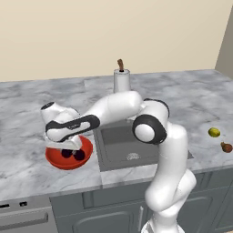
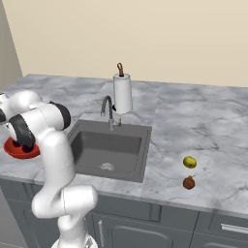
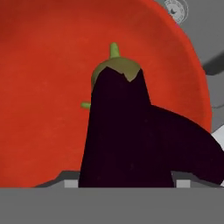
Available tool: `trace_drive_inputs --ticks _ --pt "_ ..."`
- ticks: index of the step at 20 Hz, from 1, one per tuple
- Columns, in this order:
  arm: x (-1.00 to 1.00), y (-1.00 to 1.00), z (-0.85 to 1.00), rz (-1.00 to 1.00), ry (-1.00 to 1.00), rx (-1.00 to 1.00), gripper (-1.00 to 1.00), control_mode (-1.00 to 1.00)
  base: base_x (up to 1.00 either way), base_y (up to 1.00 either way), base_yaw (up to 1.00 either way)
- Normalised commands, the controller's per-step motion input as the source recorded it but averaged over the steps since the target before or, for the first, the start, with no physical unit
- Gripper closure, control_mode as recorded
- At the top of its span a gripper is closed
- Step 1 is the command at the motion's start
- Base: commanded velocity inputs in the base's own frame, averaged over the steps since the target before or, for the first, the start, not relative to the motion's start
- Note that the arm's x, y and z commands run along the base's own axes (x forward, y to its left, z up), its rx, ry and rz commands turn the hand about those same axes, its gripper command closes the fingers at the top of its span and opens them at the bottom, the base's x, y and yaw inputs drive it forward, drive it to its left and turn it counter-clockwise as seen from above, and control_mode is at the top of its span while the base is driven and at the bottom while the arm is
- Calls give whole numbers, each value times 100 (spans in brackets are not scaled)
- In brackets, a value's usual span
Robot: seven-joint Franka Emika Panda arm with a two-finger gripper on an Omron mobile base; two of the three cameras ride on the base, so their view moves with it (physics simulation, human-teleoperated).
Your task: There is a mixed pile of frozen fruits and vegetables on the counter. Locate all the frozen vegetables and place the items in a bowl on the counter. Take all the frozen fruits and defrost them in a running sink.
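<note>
Hand view: eggplant [image 3: 120, 131] sits between the jaws over the red bowl [image 3: 43, 87]; grip unclear.

The counter [image 1: 41, 95] is grey-white marbled stone, smooth. The bowl [image 3: 43, 87] looks glossy red, the 2 eggplants [image 3: 122, 131] matt and dark, the faucet [image 2: 107, 107] polished metal, the sink [image 2: 109, 147] matt grey.

My arm [image 1: 168, 154]: glossy white rounded shells, dark grey-black joint rings w/ pale round caps. Black band along the forearm behind the fingers; hand housing white.
</note>
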Motion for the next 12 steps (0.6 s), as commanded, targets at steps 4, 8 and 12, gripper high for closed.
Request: trace_drive_inputs --ticks 4,8,12 --pt "3 5 -8 -2 13 2 -100 -100 0 0 0" --pt "0 -3 10 -2 17 0 -100 -100 0 0 0" --pt "0 0 16 -2 11 0 -100 -100 0 0 0"
